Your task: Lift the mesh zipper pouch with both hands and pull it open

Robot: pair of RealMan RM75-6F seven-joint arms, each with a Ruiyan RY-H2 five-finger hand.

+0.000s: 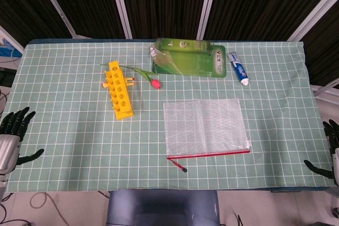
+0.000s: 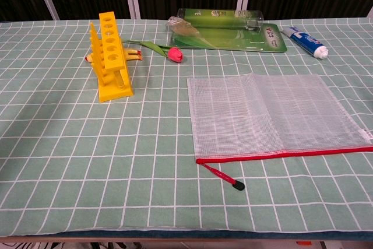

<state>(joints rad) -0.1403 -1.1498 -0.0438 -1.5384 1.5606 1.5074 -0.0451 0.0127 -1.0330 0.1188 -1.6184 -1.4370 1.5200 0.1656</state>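
Observation:
The clear mesh zipper pouch [image 1: 204,126] lies flat on the green checked cloth, right of centre; the chest view shows the pouch [image 2: 269,115] too. Its red zipper edge [image 2: 285,154] faces the front, and a red pull cord with a black tip [image 2: 224,176] trails off the front left corner. My left hand [image 1: 13,133] hangs at the table's left edge, fingers spread, holding nothing. My right hand [image 1: 329,149] is at the right edge, partly cut off, fingers apart and empty. Both hands are far from the pouch and absent from the chest view.
A yellow rack with holes [image 1: 120,90] stands left of centre. A pink tulip [image 1: 155,82] lies beside it. At the back lie a green blister pack [image 1: 188,56] and a toothpaste tube [image 1: 238,68]. The green cloth [image 1: 69,130] covers the table.

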